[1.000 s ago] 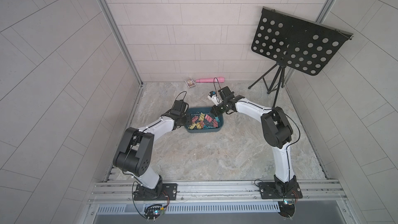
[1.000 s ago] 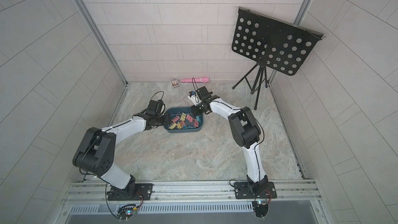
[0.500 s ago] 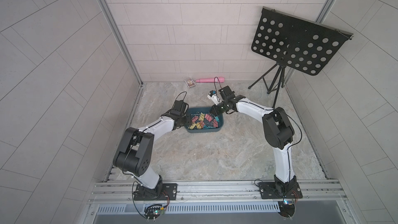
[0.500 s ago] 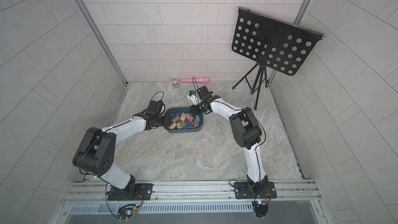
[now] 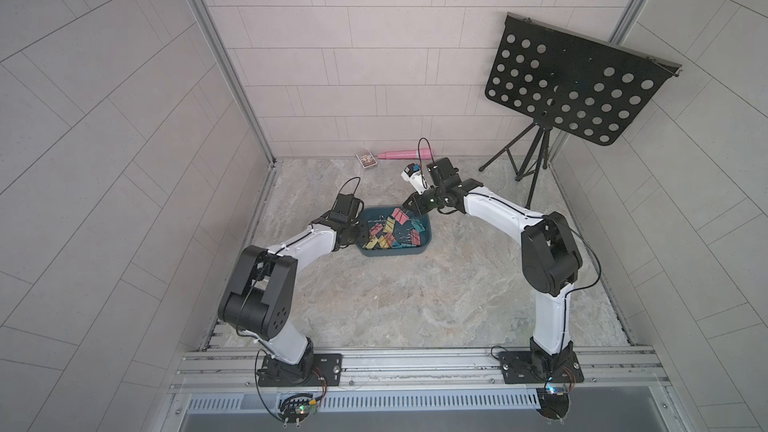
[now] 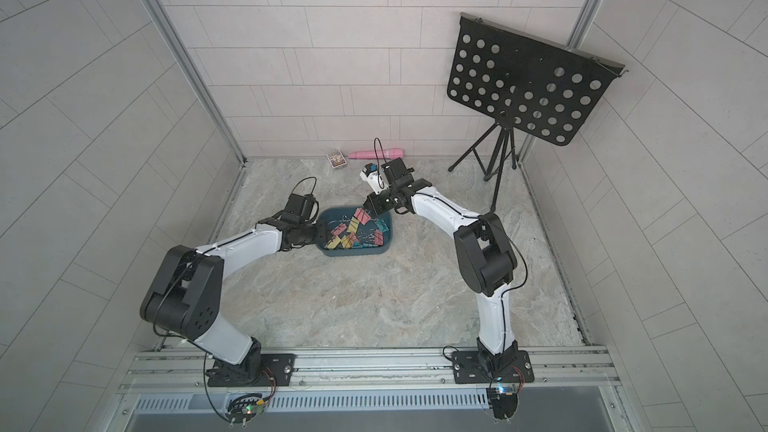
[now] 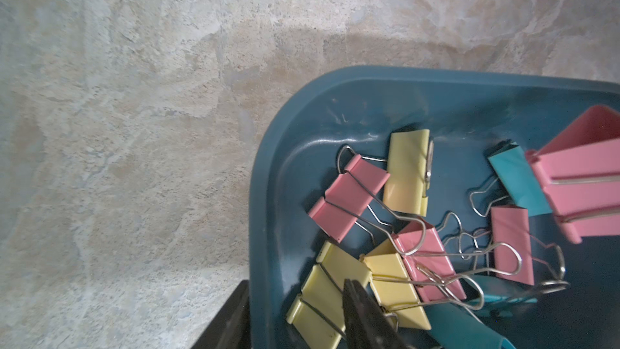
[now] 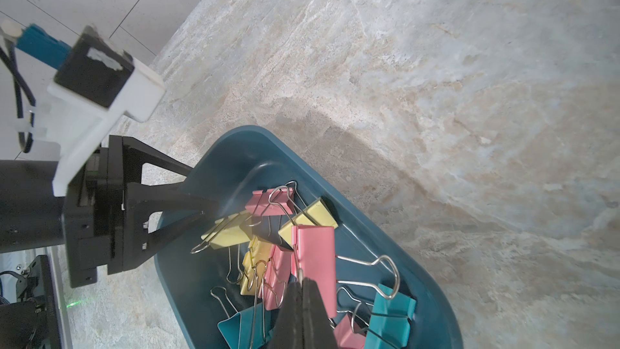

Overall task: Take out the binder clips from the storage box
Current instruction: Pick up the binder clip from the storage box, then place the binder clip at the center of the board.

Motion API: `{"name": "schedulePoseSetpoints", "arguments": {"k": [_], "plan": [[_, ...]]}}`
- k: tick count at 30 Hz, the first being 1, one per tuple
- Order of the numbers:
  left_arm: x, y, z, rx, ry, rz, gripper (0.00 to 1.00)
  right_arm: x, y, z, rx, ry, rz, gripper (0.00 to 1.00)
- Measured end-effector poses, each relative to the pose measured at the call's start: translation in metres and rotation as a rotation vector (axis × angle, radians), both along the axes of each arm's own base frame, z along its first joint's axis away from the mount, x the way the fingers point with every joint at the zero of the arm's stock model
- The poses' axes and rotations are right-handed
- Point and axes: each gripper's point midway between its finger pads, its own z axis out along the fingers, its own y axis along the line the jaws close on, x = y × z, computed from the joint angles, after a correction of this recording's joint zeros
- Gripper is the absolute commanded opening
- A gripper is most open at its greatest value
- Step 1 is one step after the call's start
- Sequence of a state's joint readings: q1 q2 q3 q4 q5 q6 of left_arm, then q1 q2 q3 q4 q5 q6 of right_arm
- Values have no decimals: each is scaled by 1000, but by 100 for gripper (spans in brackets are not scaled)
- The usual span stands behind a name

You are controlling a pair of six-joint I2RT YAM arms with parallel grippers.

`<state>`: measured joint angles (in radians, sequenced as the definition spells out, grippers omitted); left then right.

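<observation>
Dangling from the right gripper [image 8: 302, 285], a pink clip [image 8: 317, 263] hangs by its wire handle. The jaws are pressed fully together on the wire. The clip's body is raised above the heap, over the far side of the storage box [image 5: 395, 253].

The box is dark teal and shallow. It stands on the tabletop [image 5: 415, 305] about midway between the left and right edges, nearer the far edge than the near one.

The left gripper [image 8: 205, 191] stands partly open at the box's left end. One finger is outside the wall and the other inside, and the two straddle the wall without clamping it.

The rest of the binder clips [image 7: 416, 253], pink, yellow and teal, lie tangled on the box floor with their wire loops crossing one another.

Along the far edge, a small card box [image 5: 367, 158] lies just beside a long pink cylinder [image 5: 405, 154]. A black perforated music stand [image 5: 573, 89] rises at the far right corner.
</observation>
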<state>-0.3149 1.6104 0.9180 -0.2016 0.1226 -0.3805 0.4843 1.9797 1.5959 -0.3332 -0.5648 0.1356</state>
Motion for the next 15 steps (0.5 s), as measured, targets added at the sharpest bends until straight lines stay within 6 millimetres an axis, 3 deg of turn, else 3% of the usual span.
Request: {"name": "schedulePoseSetpoints", "arguments": {"k": [6,15], "plan": [[5,1,7,19,-13,-6,50,-2,-13,11,9,-16,-22,0],[10,4,10,50,-18,-9,47,10,-67,51,50,-83,-139,0]]}}
